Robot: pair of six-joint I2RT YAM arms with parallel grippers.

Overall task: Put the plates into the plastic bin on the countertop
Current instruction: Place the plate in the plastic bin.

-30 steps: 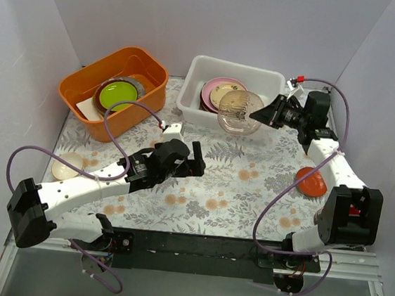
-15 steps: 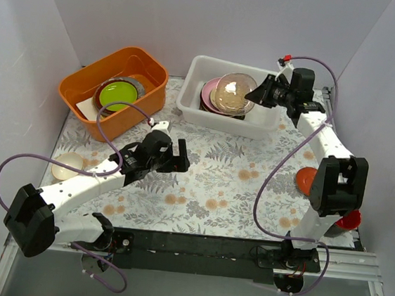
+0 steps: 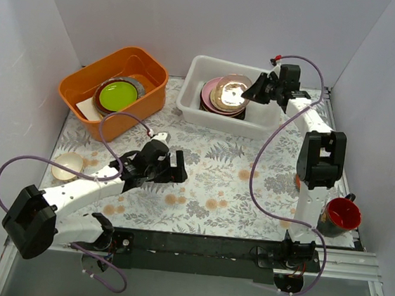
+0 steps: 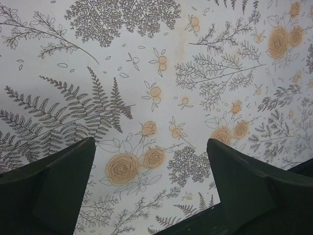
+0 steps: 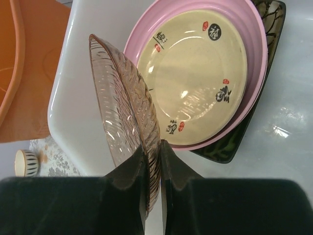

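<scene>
Our right tool (image 5: 152,149) pinches the pinkish plate (image 5: 126,100) by its rim, stack (image 5: 195,73) at 1 o'clock; left tool (image 4: 151,152) gapes wide.

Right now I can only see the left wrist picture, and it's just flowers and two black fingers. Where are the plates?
Observer: Three are stacked in the white bin: a cream plate on a pink plate on a black square plate.
Operator: Is the other arm doing anything?
Observer: Yes. The right gripper is pinching the rim of a pinkish glass plate, tilted over that stack.
Operator: Are any plates outside the bin?
Observer: A small cream dish sits at the left edge of the countertop.
</scene>
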